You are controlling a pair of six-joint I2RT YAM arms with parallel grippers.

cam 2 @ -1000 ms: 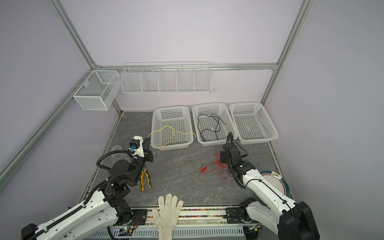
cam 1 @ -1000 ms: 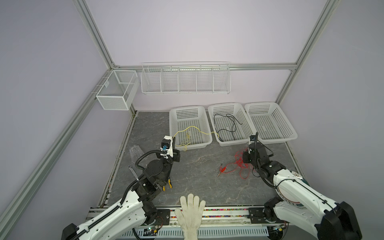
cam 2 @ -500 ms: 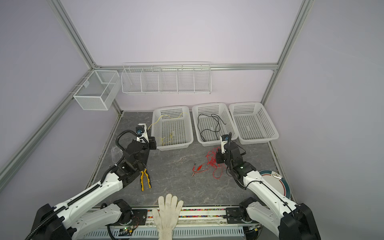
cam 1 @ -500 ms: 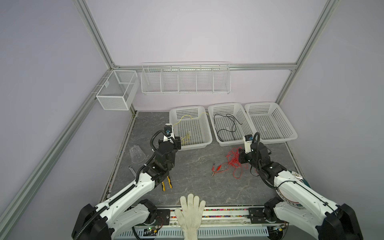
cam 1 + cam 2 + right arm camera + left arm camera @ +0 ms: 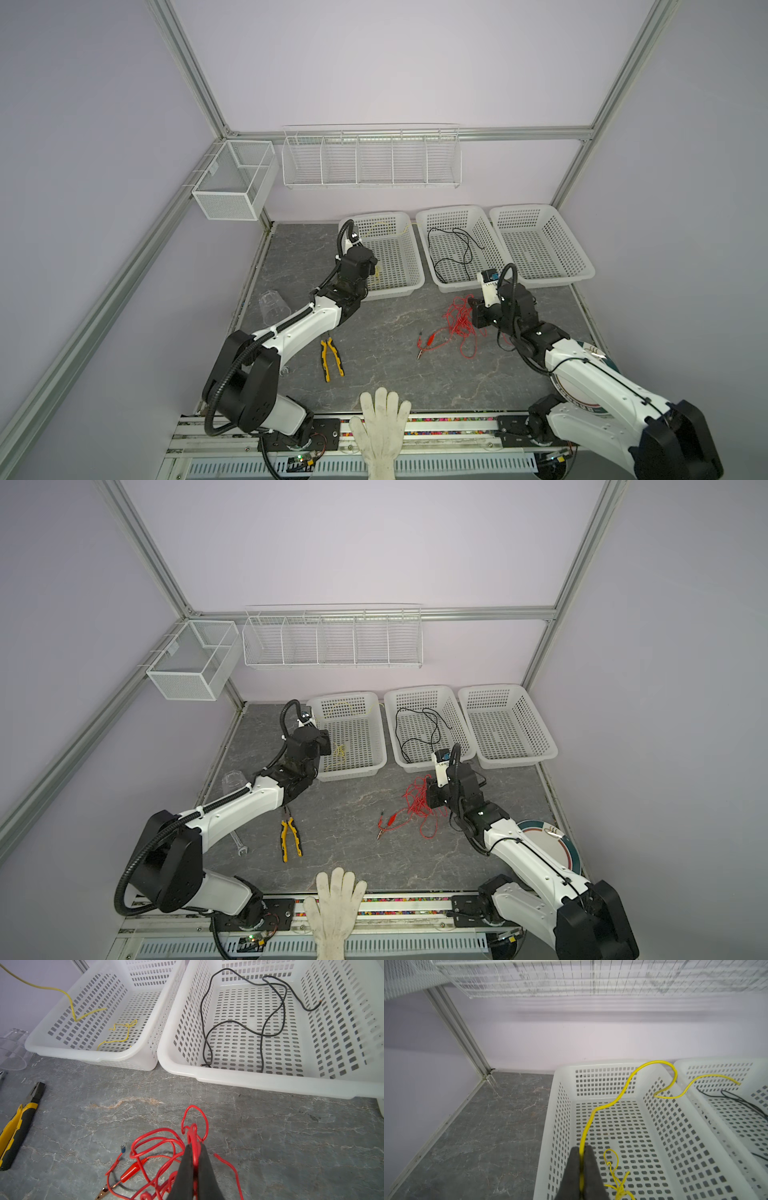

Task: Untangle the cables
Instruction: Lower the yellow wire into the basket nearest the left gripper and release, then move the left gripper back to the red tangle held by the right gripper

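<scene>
The yellow cable (image 5: 612,1103), pinched in the left end effector (image 5: 581,1152), has been carried over the left basket (image 5: 602,1065) (tip overhanging its rim). The black cable (image 5: 262,1051) is already binned. The red cable (image 5: 192,1132), clamped by the right end effector (image 5: 195,1147), has been dragged to the left, evidently separated.

Even, diffuse light, faint shadows; wide-angle bending at edges; wrist views' near foreground blurred.

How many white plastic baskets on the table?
3, side by side: left basket, with the yellow cable; middle basket, with the black cable; right basket, no cable seen. None looks hidden.
</scene>
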